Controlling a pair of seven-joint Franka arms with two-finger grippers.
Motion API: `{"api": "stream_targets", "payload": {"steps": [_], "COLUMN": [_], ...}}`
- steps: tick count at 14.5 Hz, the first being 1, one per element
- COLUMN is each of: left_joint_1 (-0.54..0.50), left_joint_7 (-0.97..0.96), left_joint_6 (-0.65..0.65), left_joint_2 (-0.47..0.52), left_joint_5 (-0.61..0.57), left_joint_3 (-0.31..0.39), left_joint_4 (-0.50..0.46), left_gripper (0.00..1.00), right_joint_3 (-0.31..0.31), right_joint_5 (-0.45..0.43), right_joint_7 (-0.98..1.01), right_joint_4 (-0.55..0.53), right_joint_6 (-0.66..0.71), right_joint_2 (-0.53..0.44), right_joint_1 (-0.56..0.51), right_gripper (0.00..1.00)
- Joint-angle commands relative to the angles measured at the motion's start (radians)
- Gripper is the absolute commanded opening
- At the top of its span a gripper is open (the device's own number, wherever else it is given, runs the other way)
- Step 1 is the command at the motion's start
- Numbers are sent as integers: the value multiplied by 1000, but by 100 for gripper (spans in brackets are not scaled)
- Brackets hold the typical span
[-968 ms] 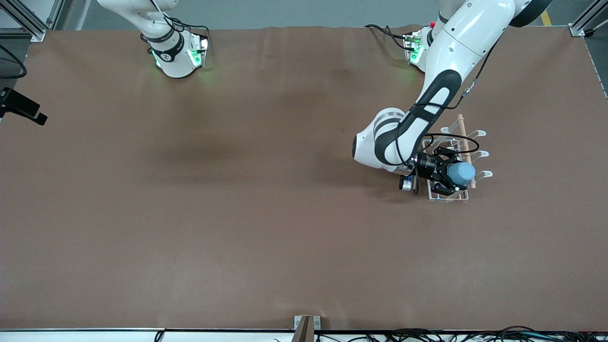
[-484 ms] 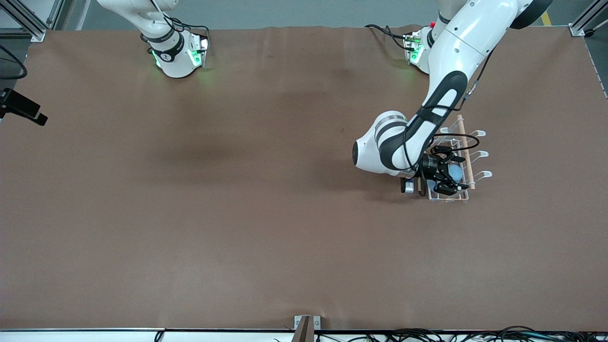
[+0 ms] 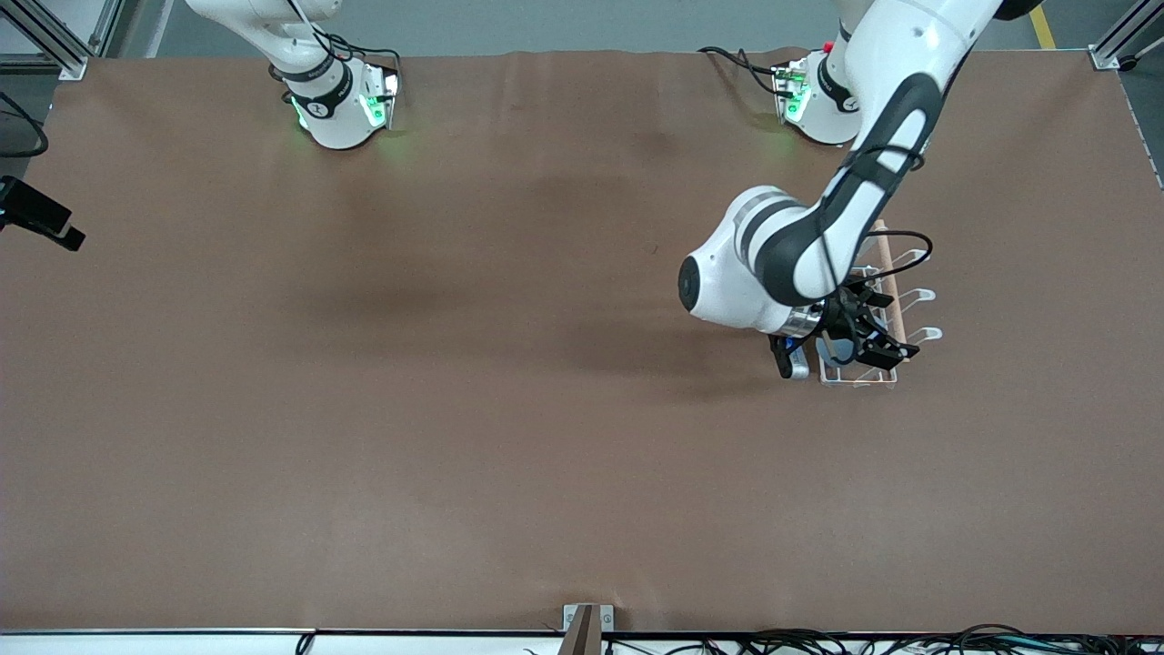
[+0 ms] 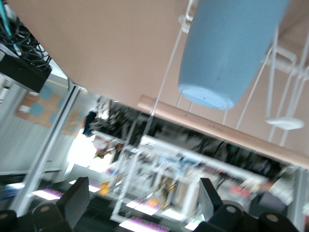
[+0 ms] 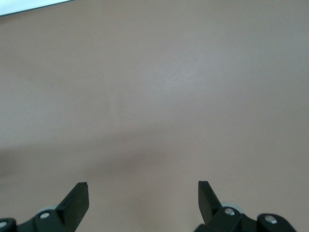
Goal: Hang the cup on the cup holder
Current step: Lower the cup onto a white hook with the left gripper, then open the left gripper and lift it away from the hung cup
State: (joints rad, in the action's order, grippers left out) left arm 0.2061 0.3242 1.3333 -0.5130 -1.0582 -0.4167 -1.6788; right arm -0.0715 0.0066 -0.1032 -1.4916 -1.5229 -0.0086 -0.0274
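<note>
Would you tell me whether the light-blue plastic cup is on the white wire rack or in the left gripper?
On the rack: the cup hangs on the white wire rack, and the left gripper is open, clear of it.

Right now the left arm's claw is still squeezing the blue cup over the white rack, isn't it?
Not squeezing: the left wrist view shows the left gripper open, and the cup sits apart from it on the cup holder. It is over the rack.
</note>
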Motion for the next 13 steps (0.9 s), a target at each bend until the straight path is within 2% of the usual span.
{"api": "stream_targets", "payload": {"steps": [1, 4, 7, 9, 13], "left_joint_1": [-59, -100, -123, -157, -209], "left_joint_7": [-59, -86, -212, -363, -415], "left_joint_6": [98, 208, 299, 322, 363], "left_joint_2": [135, 235, 319, 352, 427], "left_joint_5": [151, 288, 507, 601, 746], "left_joint_3": [4, 36, 113, 114, 114], "left_joint_4": [4, 5, 4, 2, -48], "left_gripper": [100, 100, 100, 100, 100], "right_joint_3": [5, 5, 5, 5, 5], "right_joint_5": [4, 4, 4, 3, 3], "right_joint_7": [2, 10, 14, 14, 14], "right_joint_4": [-15, -15, -15, -13, -12], "right_joint_6": [-3, 9, 18, 21, 21], "right_joint_2": [-10, -10, -11, -11, -11], "right_joint_1": [-2, -2, -3, -3, -3], "right_gripper": [100, 100, 100, 100, 100]}}
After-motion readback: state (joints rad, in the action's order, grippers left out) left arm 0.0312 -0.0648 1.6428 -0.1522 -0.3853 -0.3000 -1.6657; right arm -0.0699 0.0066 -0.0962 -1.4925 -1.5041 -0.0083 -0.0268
